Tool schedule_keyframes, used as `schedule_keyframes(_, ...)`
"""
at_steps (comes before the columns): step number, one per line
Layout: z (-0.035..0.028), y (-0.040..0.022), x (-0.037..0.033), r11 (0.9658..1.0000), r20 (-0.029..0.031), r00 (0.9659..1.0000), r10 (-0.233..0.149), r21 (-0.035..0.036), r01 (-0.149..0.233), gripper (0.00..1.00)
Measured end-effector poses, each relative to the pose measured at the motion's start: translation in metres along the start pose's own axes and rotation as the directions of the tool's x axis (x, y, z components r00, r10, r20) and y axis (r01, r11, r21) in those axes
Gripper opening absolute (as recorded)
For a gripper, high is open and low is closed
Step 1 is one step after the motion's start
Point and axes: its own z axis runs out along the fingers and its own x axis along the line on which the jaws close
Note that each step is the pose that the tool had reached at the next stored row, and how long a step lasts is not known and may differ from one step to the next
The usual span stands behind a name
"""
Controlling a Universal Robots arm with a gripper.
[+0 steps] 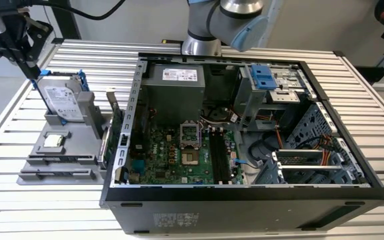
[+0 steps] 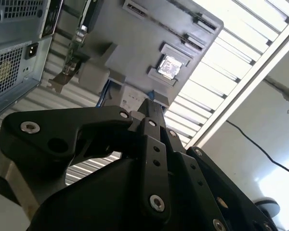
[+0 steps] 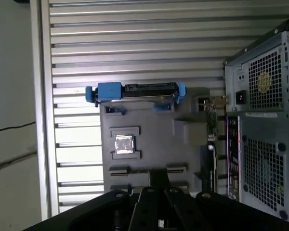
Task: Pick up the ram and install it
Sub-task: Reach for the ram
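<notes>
Move step, as judged: hold the black two-finger gripper (image 1: 24, 57) closed, empty and vertical, clear of the silver hard drive in its blue frame (image 1: 64, 102) just beside it. The fingers are drawn together on nothing, above the grey slotted parts tray (image 1: 55, 172) — off to the side of the open black computer case (image 1: 245, 192).
</notes>
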Motion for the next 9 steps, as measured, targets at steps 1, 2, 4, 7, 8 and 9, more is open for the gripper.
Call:
schedule_keyframes(1,0.0001,-0.0025,0.0001,1.0000,0.0001,1.0000,0.000,-0.0001,0.000,0.00)
schedule_keyframes(2,0.0000,-0.0051,0.0001,1.0000,0.0000,1.0000,0.000,0.0000,0.000,0.00)
schedule_keyframes(4,0.0001,-0.0099,0.0003,1.0000,0.0000,1.0000,0.000,0.0000,0.000,0.00)
schedule_keyframes(7,0.0000,-0.0170,0.0004,1.0000,0.0000,1.0000,0.000,0.0000,0.000,0.00)
schedule_keyframes(8,0.0001,-0.0191,0.0006,1.0000,0.0000,1.0000,0.000,0.0000,0.000,0.00)
schedule_keyframes(9,0.0001,-0.0210,0.0008,1.0000,0.0000,1.0000,0.000,0.0000,0.000,0.00)
